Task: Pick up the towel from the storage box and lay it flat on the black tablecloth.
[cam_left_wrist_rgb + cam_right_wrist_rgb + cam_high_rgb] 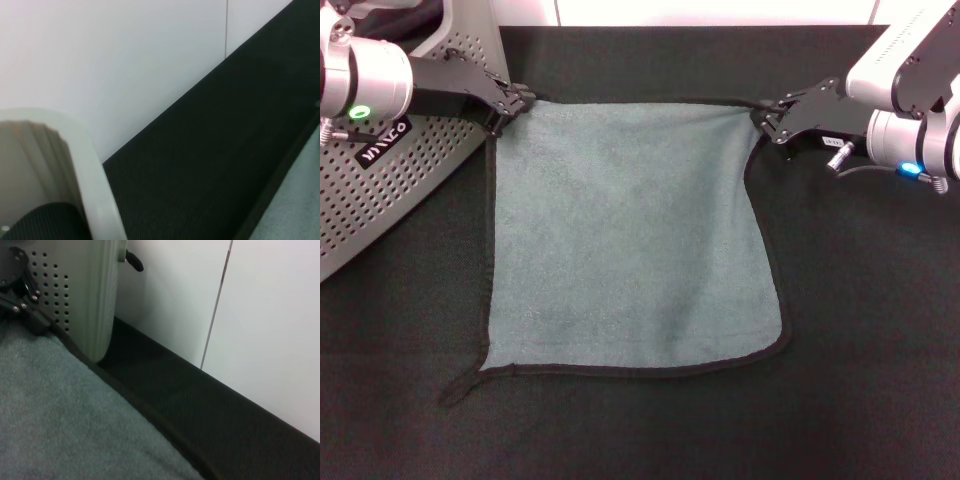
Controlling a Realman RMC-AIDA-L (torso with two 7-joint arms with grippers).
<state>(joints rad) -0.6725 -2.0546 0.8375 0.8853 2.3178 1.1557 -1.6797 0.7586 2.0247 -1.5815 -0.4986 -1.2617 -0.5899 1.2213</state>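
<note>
The grey-green towel (630,240) with a black hem is spread out on the black tablecloth (860,330), its near edge lying flat. My left gripper (505,108) is shut on its far left corner, right beside the storage box (390,190). My right gripper (767,120) is shut on the far right corner. The far edge runs stretched between the two grippers. The right wrist view shows the towel (60,410), the box wall (75,290) and the left gripper's fingers (22,295). The left wrist view shows the box rim (85,165) and a strip of towel (300,210).
A black hem loop (460,388) sticks out at the towel's near left corner. A white wall (720,10) runs along the tablecloth's far edge. The perforated box stands tilted at the left, close to my left arm.
</note>
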